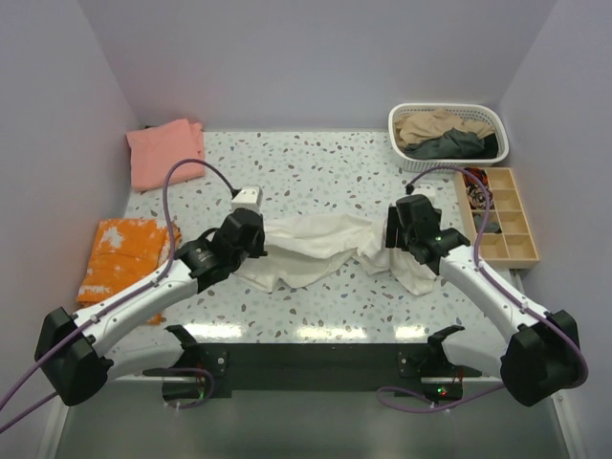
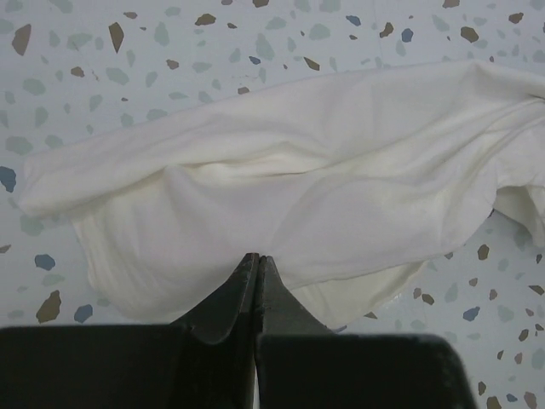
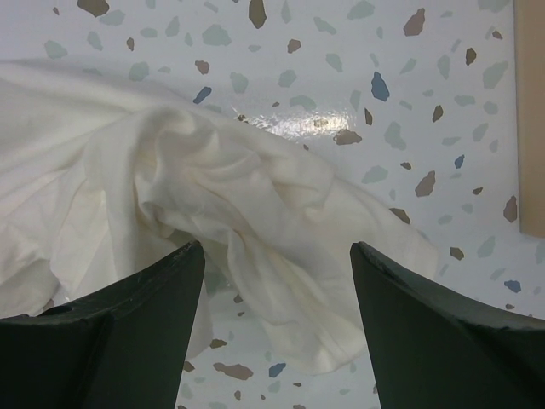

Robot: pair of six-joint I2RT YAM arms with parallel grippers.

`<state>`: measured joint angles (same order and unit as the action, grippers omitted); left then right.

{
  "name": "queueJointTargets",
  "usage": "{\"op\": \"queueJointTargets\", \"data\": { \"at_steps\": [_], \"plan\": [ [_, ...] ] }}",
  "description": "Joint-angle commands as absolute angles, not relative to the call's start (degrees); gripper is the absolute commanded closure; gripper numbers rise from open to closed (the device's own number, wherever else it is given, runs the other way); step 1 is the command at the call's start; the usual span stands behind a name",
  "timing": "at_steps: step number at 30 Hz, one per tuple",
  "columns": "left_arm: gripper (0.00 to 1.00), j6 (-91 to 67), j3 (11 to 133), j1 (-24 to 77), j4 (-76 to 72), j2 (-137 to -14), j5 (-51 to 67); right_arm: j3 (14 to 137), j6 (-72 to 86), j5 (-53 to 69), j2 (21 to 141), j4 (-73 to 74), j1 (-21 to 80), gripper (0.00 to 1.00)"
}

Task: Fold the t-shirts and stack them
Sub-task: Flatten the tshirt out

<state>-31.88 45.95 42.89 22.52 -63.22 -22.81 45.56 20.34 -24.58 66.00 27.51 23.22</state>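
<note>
- A cream cotton t-shirt (image 1: 311,244) lies rumpled on the speckled terrazzo worktop (image 1: 316,172), nearer than and to the left of the white slatted plastic basket (image 1: 421,163).
- Its long axis runs left to right, roughly parallel to the basket's long side. One end points at the left arm and the bunched end at the right arm.
- The left pincer (image 2: 257,256) has its fingers pressed together above the shirt's near hem. It holds no cloth: the wrist view shows its tips bare.
- The right pincer (image 3: 277,247) is spread wide, its two fingers either side of the crumpled end that lies closer to the basket.
- Inside the basket sit a tan t-shirt (image 1: 435,124) and a dark grey t-shirt (image 1: 454,145), both heaped unfolded.
- A plain salmon-pink t-shirt (image 1: 167,151) lies folded well to the left of the basket, along the same far edge.
- A compartmented wooden tray (image 1: 502,225) sits just nearer than the basket.
</note>
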Motion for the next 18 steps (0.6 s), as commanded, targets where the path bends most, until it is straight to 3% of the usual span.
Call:
{"op": "queueJointTargets", "data": {
  "at_steps": [1,7,13,18],
  "plan": [
    [1.00,-30.0,48.3,42.5,24.4,-63.0,-27.4,45.4,21.5,-28.0,64.4,26.5,23.0,0.27],
    [1.00,-24.8,51.8,35.9,18.6,-66.4,-29.0,47.1,21.6,-29.7,64.8,25.7,20.9,0.24],
    [1.00,-24.5,58.1,25.6,16.5,-67.2,-23.6,45.4,21.3,-22.9,66.3,21.1,18.9,0.23],
    [1.00,-20.2,66.0,23.0,17.4,-68.7,-25.6,46.1,20.9,-20.2,69.9,19.3,17.9,0.23]
  ]
}}
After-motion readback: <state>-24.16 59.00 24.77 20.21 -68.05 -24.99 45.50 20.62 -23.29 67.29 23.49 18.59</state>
